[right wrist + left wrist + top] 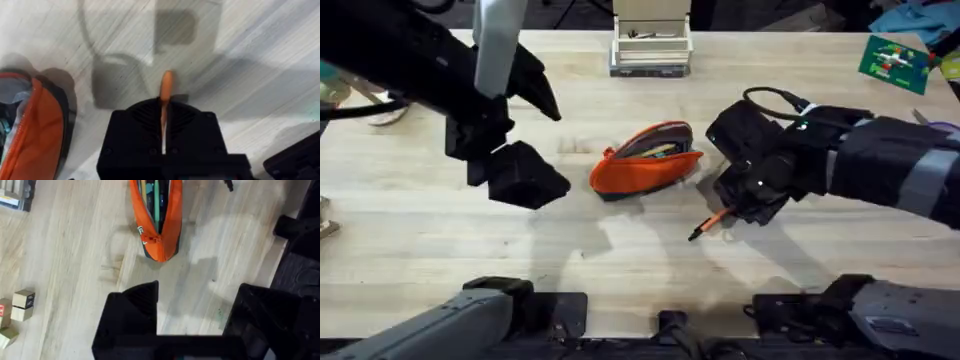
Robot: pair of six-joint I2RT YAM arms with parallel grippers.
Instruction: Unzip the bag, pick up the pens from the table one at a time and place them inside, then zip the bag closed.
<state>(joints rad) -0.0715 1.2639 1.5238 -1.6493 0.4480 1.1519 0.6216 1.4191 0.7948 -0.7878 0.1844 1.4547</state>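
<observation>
Pen (710, 222) clamped in right pincer (738, 208), bag (646, 158) unzipped nearby

Bare table (570, 270) lies between the right gripper (738, 208) and the bag (646, 160), an open lane; the bag's unzipped mouth faces up unobstructed; the left gripper (525, 175) hangs beyond the bag's far end, apart.

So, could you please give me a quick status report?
Right hand shut on the pen. Left hand open, short of the bag. Bag unzipped, pens inside. Nothing in the way.
</observation>
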